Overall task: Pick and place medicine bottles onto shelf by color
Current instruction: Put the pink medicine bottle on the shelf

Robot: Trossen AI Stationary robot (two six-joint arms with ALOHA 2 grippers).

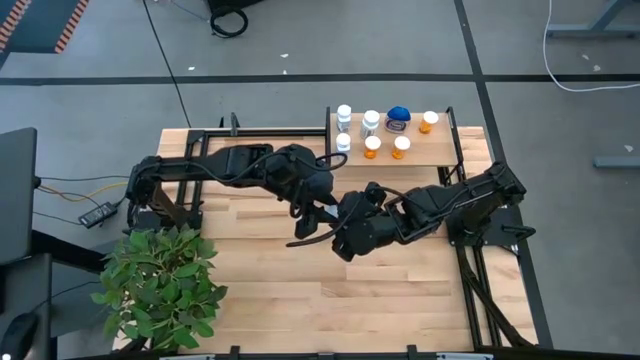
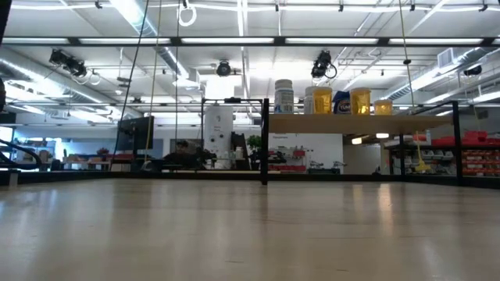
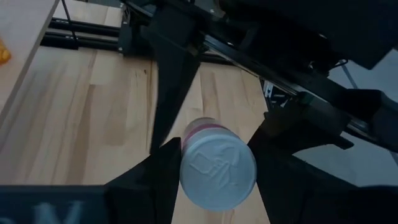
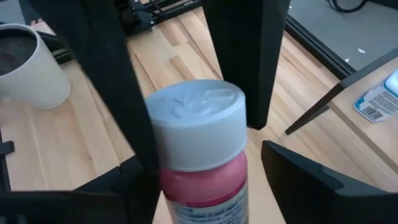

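Worktop mid-area: both arms meet there. Shelf at far right carries seven bottles. Left gripper clamped on pink bottle by cap, above worktop. Right gripper part-open around same bottle, not obviously gripping.

Wooden table bears shelf and plant

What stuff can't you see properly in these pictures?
- Bottle held between the left gripper's fingers: in the high view both arms cover it.
- Whether the right gripper touches that bottle: the right wrist view does not settle it.
- Shelf bottle labels: too small in the high view.
- Both arms: absent from the low view.
- Plant pot: leaves cover it in the high view.
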